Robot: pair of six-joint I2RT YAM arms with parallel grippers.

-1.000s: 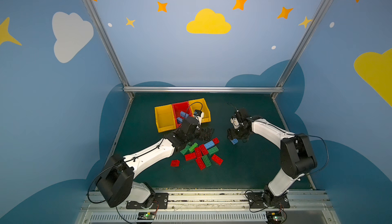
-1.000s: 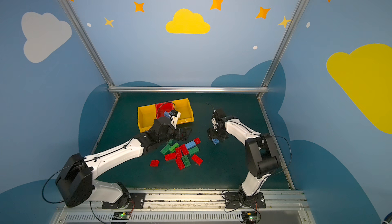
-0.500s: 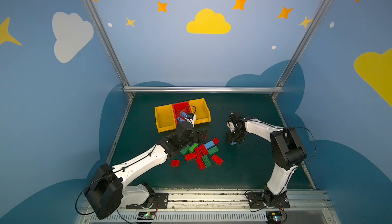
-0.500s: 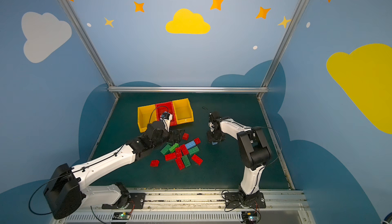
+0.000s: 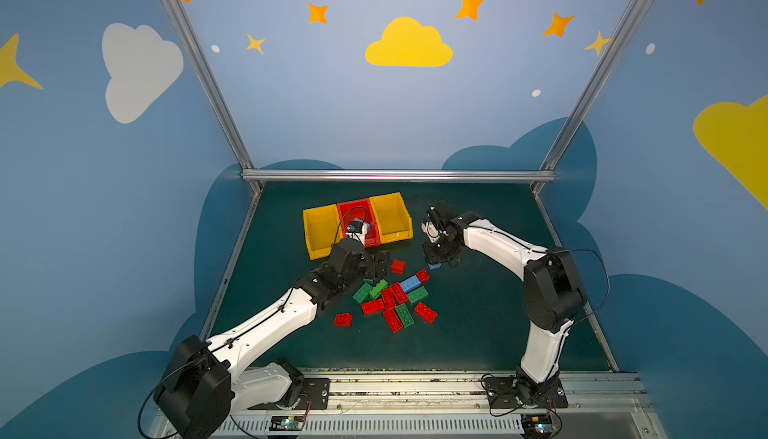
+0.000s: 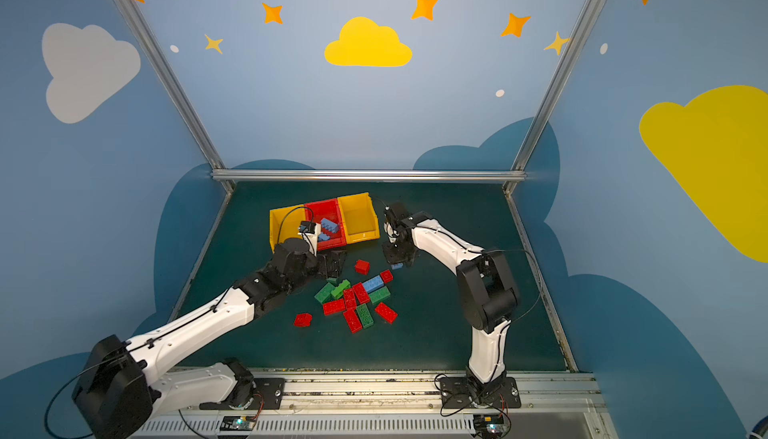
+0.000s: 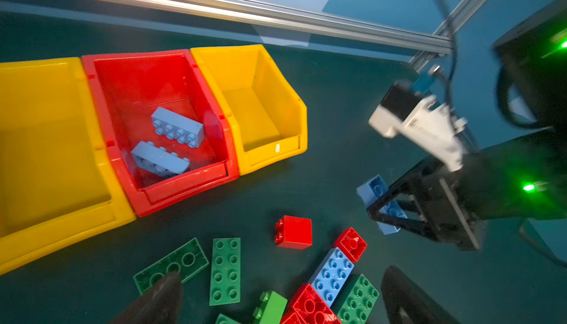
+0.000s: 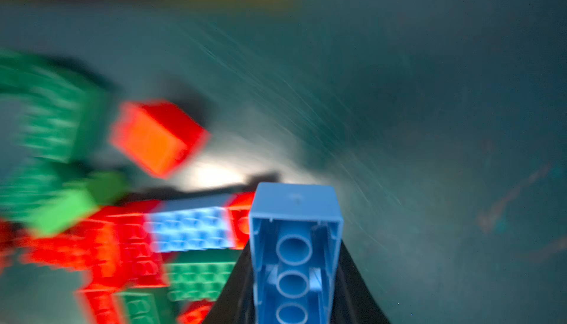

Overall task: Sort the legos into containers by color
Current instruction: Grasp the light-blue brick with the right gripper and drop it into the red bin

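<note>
- Your right hand (image 5: 437,261) is clenched on a light blue brick (image 8: 294,245). In the right wrist view its black fingers (image 8: 356,295) press the brick's two long sides, and the hollow underside faces the camera.
- That hand hangs low over the surface (image 5: 478,312), a little right of the middle and just beside the pile. You cannot tell whether the brick touches the surface.
- Your left hand (image 5: 377,265) is released, with the jaws spread wide. It sits low between the bins and the back-left side of the pile, with green bricks (image 7: 225,272) below it.
- Three joined bins stand toward the back edge, left of the middle: a red bin (image 5: 353,207) between two yellow bins (image 5: 392,212).
- Two blue bricks (image 7: 178,127) lie close together inside the red bin.
- A loose pile (image 5: 395,304) of red and green bricks, with one long blue brick (image 5: 410,283) among them, lies near the middle of the surface.
- One short red brick (image 5: 397,266) lies on its side, apart from the pile, between the pile and the bins.
- Another lone red brick (image 5: 343,319) lies off the pile's front-left side.
</note>
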